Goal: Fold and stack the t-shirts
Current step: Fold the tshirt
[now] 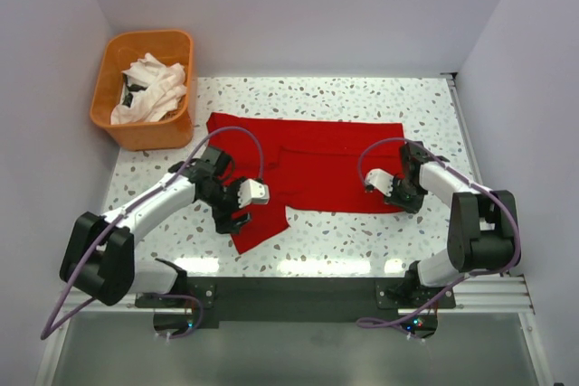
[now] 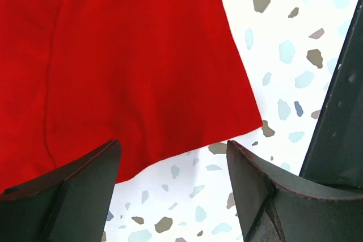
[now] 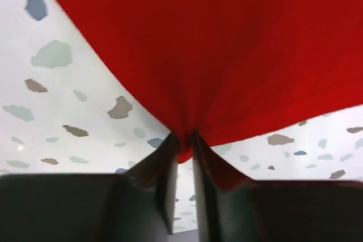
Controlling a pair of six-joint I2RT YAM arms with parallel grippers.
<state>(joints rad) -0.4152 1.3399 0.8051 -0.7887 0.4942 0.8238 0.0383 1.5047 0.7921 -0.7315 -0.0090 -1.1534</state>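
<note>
The red t-shirt (image 1: 317,164) lies spread flat across the middle of the speckled table. My right gripper (image 1: 401,202) is at its near right corner. In the right wrist view the right gripper (image 3: 184,147) is shut on a pinch of the red t-shirt (image 3: 227,55), and the cloth fans out from the fingertips. My left gripper (image 1: 233,221) hovers over the shirt's near left flap. Seen from the left wrist, the left gripper (image 2: 173,165) is open, the red t-shirt's (image 2: 125,66) hem lying just ahead of the gap with bare table between the fingers. White t-shirts (image 1: 152,88) lie crumpled in the basket.
An orange plastic basket (image 1: 136,133) stands at the table's far left corner. Grey walls close in the left, back and right sides. A metal rail (image 1: 461,124) runs along the table's right edge, and the arm bases sit on the near bar.
</note>
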